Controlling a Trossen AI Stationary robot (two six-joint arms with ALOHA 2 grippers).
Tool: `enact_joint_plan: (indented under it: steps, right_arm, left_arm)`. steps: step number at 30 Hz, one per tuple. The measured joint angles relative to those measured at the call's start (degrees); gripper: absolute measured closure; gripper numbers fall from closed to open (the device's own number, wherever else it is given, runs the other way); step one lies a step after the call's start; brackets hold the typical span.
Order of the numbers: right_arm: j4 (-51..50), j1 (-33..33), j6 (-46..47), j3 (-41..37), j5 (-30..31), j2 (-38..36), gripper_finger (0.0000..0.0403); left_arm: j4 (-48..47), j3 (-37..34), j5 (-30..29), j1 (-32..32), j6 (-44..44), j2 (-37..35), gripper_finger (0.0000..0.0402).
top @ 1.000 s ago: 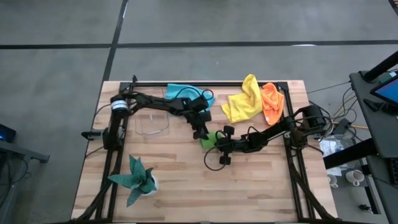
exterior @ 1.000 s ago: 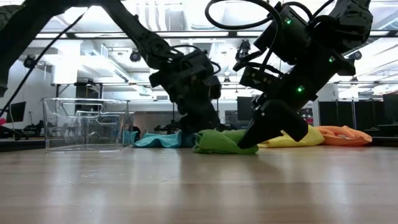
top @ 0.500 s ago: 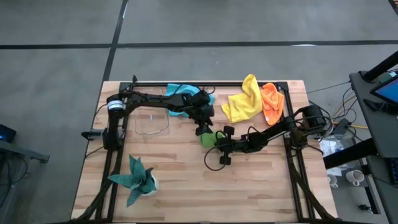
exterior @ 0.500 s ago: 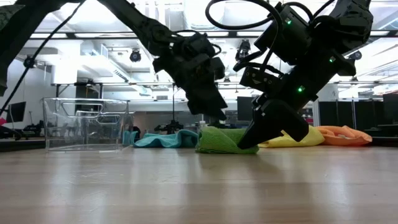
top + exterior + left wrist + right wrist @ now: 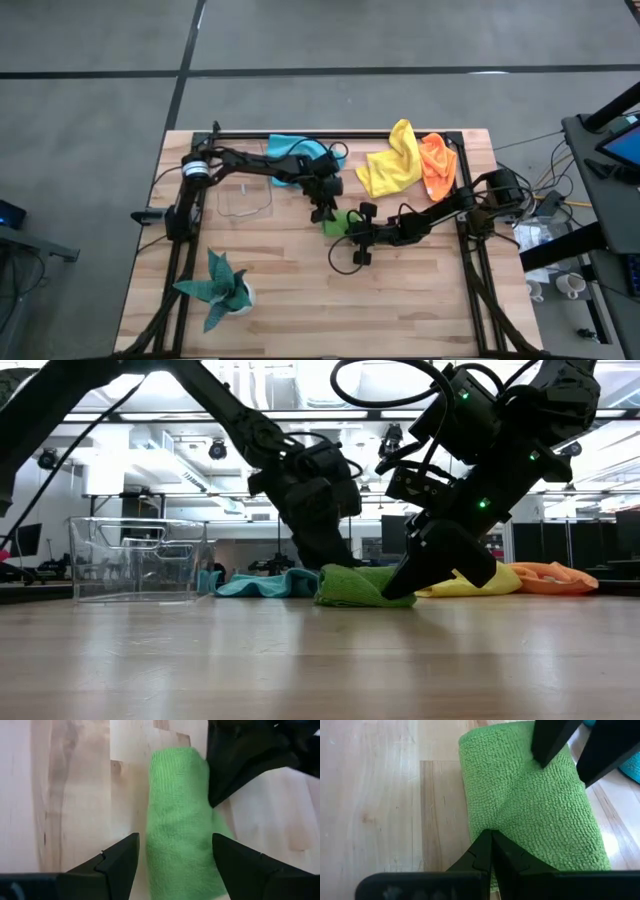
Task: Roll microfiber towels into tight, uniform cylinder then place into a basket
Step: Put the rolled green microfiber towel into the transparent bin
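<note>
The lime green towel (image 5: 334,221) lies rolled into a short cylinder on the table's middle. My right gripper (image 5: 491,834) is shut with its tips on the roll (image 5: 545,815). My left gripper (image 5: 175,840) is open, slanting down over the roll's (image 5: 175,795) far end, one finger on each side of it. The blue towel (image 5: 295,150) lies crumpled at the far edge under the left arm. At the far right, the yellow towel (image 5: 392,165) and the orange towel (image 5: 437,165) lie loose. The clear basket (image 5: 245,200) stands at the left. My left gripper straddles the roll's far end; whether its fingers (image 5: 117,865) touch the cloth, I cannot tell. My right gripper rests its shut fingertips on the roll's upper side (image 5: 507,820) near its right end, slanting down from the table's right. The roll lies flat on the table. Whether a layer is nipped between the tips does not show.
A potted plant (image 5: 222,288) stands near the front left. A black metal frame (image 5: 330,134) runs around the work area. The basket (image 5: 135,560) stands well left of the roll. Bare wood lies toward the near edge (image 5: 330,310).
My left gripper lifted a little off the green roll, tipped and turned at the wrist, then came back down over the roll's far end, still open. My right gripper and the roll kept their places.
</note>
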Motion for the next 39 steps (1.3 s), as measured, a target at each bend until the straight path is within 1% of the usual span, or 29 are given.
enact_joint_plan:
  steps: [7, 11, 16, 24, 30, 32, 35, 37, 39]
  right_arm:
    - [0.07, 0.00, 0.05, -0.02, 0.00, 0.00, 0.0394]
    - [0.09, 0.00, 0.04, -0.02, 0.00, 0.00, 0.0394]
    - [0.11, 0.00, 0.03, -0.02, 0.00, 0.00, 0.0394]
    - [0.67, 0.00, -0.13, -0.07, 0.00, 0.00, 0.0394]
    - [0.86, -0.02, -0.27, -0.07, -0.09, 0.04, 0.0394]
    - [0.88, 0.00, -0.39, -0.07, -0.05, 0.04, 0.0394]
    - [0.92, 0.00, -0.43, -0.04, -0.04, 0.04, 0.0394]
    - [0.94, 0.00, -0.45, -0.04, -0.04, 0.04, 0.0394]
    - [0.95, 0.00, -0.56, -0.04, -0.04, 0.04, 0.0394]
  left_arm:
    - [2.21, 0.06, 0.27, -0.12, 0.50, 0.61, 0.0166]
    - [2.17, -0.29, 2.40, -0.36, 0.36, 0.61, 0.0166]
    - [2.45, -0.31, 2.41, -1.17, -1.06, 0.71, 0.0166]
    - [3.52, 0.56, 2.65, -1.82, -2.61, 3.69, 0.0166]
    - [4.05, 1.01, 2.79, -1.86, -3.05, 4.16, 0.0170]
    - [4.04, 0.96, 2.55, -1.88, -3.01, 4.03, 0.0182]
    - [3.98, 0.98, 2.33, -1.88, -2.72, 3.83, 0.0219]
    - [4.00, 0.98, 2.03, -1.91, -2.55, 3.83, 0.0258]
    - [4.03, 0.69, 1.03, -2.02, -1.86, 3.74, 0.0306]
